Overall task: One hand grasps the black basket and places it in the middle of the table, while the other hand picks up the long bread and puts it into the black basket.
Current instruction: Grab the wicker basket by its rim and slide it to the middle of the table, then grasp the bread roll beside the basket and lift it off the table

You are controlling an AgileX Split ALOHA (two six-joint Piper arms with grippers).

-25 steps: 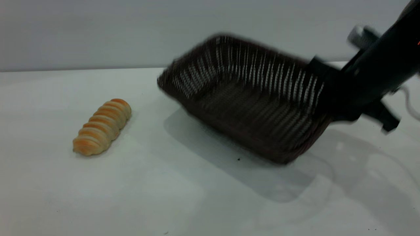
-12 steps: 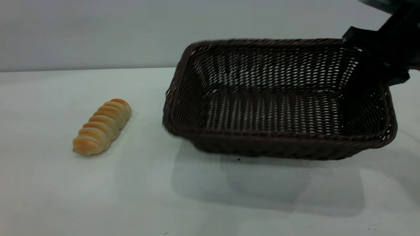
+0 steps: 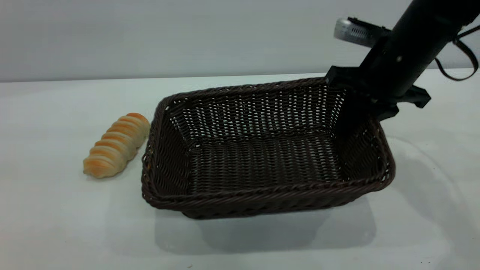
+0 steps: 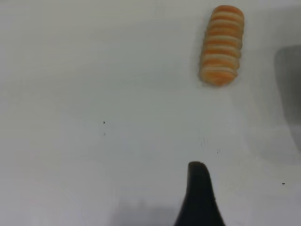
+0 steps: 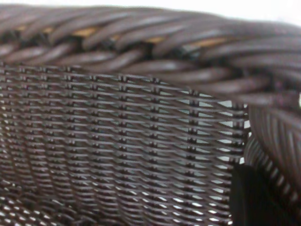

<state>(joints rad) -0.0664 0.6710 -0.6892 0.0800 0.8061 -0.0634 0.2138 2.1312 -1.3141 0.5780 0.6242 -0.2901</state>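
The black basket (image 3: 262, 157) is upright at the middle of the table (image 3: 56, 225), its left end close beside the long bread (image 3: 117, 145). I cannot tell whether its base touches the table. My right gripper (image 3: 356, 101) is shut on the basket's far right rim. The right wrist view is filled with the basket's woven wall (image 5: 117, 141), with one finger (image 5: 256, 197) against it. The bread lies free on the table and also shows in the left wrist view (image 4: 222, 44). A black part of my left gripper (image 4: 198, 193) shows there, well apart from the bread.
The right arm (image 3: 412, 41) slants down from the upper right over the basket's far corner. A dangling strap (image 3: 465, 56) hangs off it. A pale wall runs behind the table's far edge (image 3: 112, 78).
The right gripper has carried the basket left and down, from tilted in the air to level and low at the table's middle beside the bread. The bread has not moved.
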